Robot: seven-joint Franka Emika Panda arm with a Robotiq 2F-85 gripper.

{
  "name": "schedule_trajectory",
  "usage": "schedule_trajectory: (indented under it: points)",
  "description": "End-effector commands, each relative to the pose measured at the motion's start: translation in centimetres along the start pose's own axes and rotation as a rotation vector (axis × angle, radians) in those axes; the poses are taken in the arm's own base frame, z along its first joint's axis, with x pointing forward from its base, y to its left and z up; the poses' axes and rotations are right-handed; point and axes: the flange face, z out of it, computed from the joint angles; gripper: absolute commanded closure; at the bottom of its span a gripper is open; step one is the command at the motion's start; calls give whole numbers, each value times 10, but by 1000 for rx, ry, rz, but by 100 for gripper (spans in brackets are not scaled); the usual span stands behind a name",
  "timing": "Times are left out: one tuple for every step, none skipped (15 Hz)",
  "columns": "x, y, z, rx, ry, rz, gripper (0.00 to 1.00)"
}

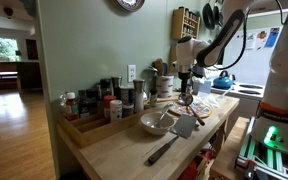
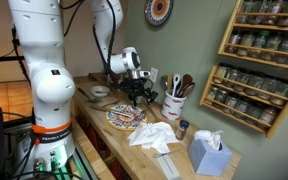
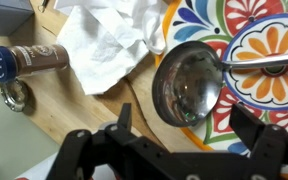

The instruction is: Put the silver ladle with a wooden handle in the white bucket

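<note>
Wrist view, left to right: spice jar, white cloth, then the silver ladle lying on the painted plate, bowl over the rim, handle running off right; gripper hangs above the bowl, jaws spread wide, holding nothing; I'd shift right, turn the wrist so the jaws cross the stem, pinch there, not the slick bowl; white bucket stands near the plate
</note>
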Motion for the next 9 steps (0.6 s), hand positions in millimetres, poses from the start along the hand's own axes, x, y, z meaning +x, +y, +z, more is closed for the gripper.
schedule_trajectory:
  points:
    - [6,5,20,-14,4,11,0]
    - [7,7,24,-17,3,15,0]
    - [9,9,27,-22,0,18,0]
    - [10,11,31,-22,-3,22,5]
    - [12,12,33,-22,-6,24,13]
    - [14,13,36,-20,-10,28,34]
    - [15,14,38,-18,-12,31,38]
    - [17,15,40,-15,-15,34,39]
    - [19,16,43,-15,-21,35,47]
